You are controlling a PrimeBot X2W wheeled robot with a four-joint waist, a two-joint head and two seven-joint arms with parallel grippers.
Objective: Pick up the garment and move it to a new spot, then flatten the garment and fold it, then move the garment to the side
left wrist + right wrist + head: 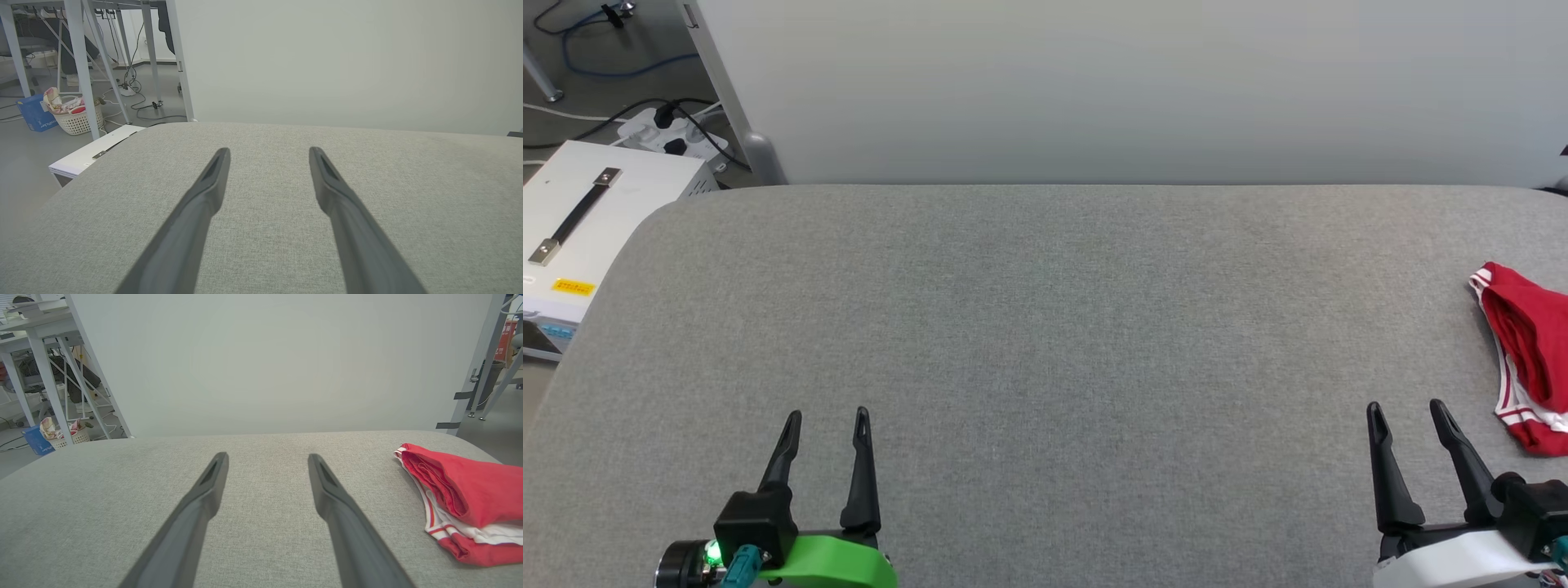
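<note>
The garment (1531, 359) lies in a compact, layered bundle at the far right of the grey table (1045, 327), red cloth on top with white and striped trim showing beneath it; its right part runs out of the head view.

From the left, a white box (596, 212) sits on the floor beside the table. The left gripper (827, 415) hangs low over the near-left of the cloth surface, its fingers spread and holding nothing. The table's middle is bare grey fabric. The right gripper (1405, 406) is likewise released and empty, just beside the bundle but apart from it.

This scene fits two stages: a bundle waiting at the side to be fetched, or a folded shirt already set aside, with the arms at rest. The pictures do not settle which. Either way, I judge that the layers sit loosely and near the table's edge (470, 494). Any touch from the nearer right arm should therefore come from above, not as a sideways push.
</note>
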